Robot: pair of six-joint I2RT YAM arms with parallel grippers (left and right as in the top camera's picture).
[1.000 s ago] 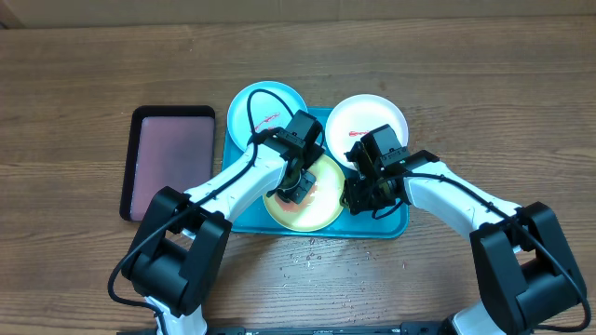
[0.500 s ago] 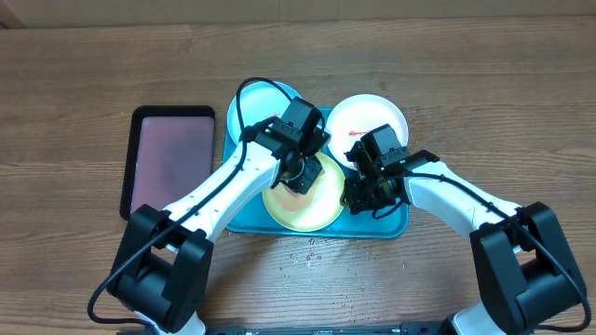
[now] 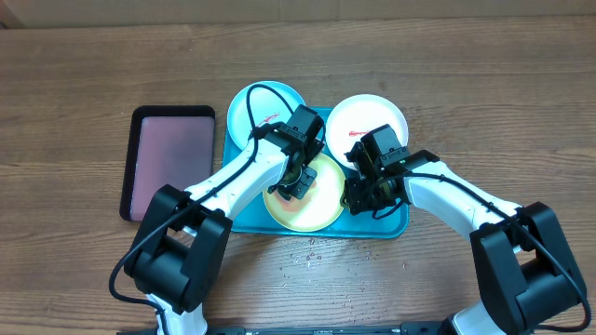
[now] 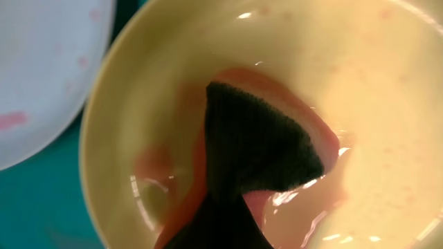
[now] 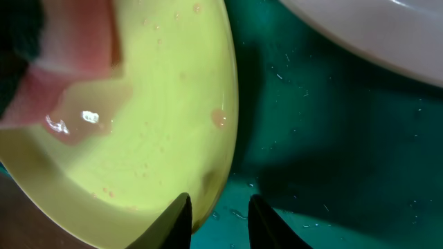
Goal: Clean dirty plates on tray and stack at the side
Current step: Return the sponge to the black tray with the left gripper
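Plastic, thin and wet, the yellow-green plate (image 3: 314, 210) should handle light and stiff but slippery, with pinkish water pooled in its bowl. It lies toward 6 o'clock on the turquoise tray (image 3: 397, 223). The light blue plate (image 3: 246, 113) overhangs the tray's 11 o'clock corner and the white plate (image 3: 374, 115) its 1 o'clock corner, both showing red smears. The left gripper (image 3: 299, 179) comes down on the yellow-green plate from 12 o'clock, its jaws pinching a dark scouring pad (image 4: 257, 138) whose tip presses into the reddish film near the plate's middle. The right gripper (image 5: 219, 209) sits at the plate's 3 o'clock rim with its jaws spread astride the edge, one finger over the plate and one over the tray, teal showing between; I judge it a brace, not a clamp. Scrubbing looks to be the step in hand, with nothing stacked yet. For lifting, the raised rim is the only real hold, and a firm bite there matters, since a wet rim could squirt out of a shallow pinch. A black-rimmed tray (image 3: 172, 160) lies close by at 9 o'clock.
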